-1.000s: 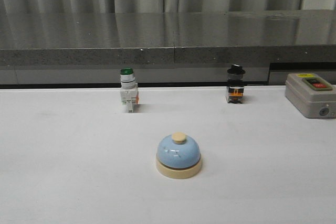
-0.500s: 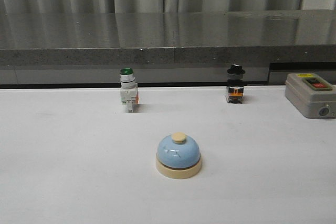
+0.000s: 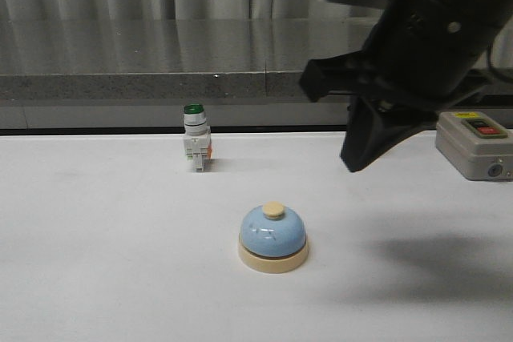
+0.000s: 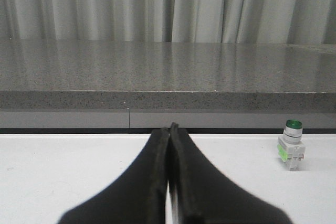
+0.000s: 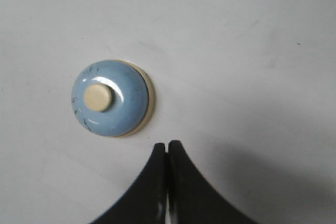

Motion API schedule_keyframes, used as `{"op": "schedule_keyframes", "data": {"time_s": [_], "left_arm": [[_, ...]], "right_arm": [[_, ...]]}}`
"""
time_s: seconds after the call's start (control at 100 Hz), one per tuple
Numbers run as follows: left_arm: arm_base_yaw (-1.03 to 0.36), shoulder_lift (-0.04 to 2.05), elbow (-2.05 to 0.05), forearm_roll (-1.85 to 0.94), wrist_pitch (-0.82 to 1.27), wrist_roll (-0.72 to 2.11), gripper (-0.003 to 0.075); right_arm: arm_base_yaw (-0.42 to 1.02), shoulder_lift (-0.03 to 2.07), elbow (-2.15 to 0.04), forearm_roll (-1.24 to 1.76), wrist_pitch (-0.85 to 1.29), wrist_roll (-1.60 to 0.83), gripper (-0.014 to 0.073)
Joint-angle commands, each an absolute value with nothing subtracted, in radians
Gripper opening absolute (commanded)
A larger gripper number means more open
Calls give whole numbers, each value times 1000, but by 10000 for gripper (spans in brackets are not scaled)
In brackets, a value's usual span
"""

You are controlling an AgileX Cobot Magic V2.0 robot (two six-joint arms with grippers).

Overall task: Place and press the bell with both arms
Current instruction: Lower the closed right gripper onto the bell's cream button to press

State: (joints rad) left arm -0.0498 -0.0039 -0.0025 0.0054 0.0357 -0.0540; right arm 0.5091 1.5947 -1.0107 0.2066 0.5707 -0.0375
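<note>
On my left wrist feed the left gripper point(image 4: 169, 182) is pinched together on nothing, fingers flat against each other and level with the tabletop point(image 3: 96, 262); it does not appear in the front view. Ahead of it the green-capped white toy stands upright near the far edge, left of centre.

The bell point(image 3: 272, 238) sits upright and untouched about midway across the tabletop, closer to the near edge than the far one, well apart from the toy.

To its right, the right gripper point(image 3: 353, 162) hangs above the surface, pointing down, clenched and empty; from its wrist feed the tips sit beside the dome, not over the button. The grey control box point(image 3: 474, 146) rests at the far right edge.

I judge the bell rigid and fairly weighty for its size, with a glossy dome that jaws would slide off. I'd grip it low across the cream base, jaws spread first, and save the button for a straight-down press.
</note>
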Motion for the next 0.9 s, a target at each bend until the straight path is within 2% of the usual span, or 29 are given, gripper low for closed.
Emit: {"op": "schedule_keyframes", "data": {"time_s": [0.0,0.32,0.89], "left_arm": [[-48,-36,52,7,-46,-65,-21],[-48,-36,52,7,-46,-65,-20],[-48,-36,52,7,-46,-65,-21]], "right_arm": [[534,1608,-1085,217,528,-52,-64],[614,1724,-1200,217,530,-52,-64],[629,1779,-1201,221,541,-52,-64]]}}
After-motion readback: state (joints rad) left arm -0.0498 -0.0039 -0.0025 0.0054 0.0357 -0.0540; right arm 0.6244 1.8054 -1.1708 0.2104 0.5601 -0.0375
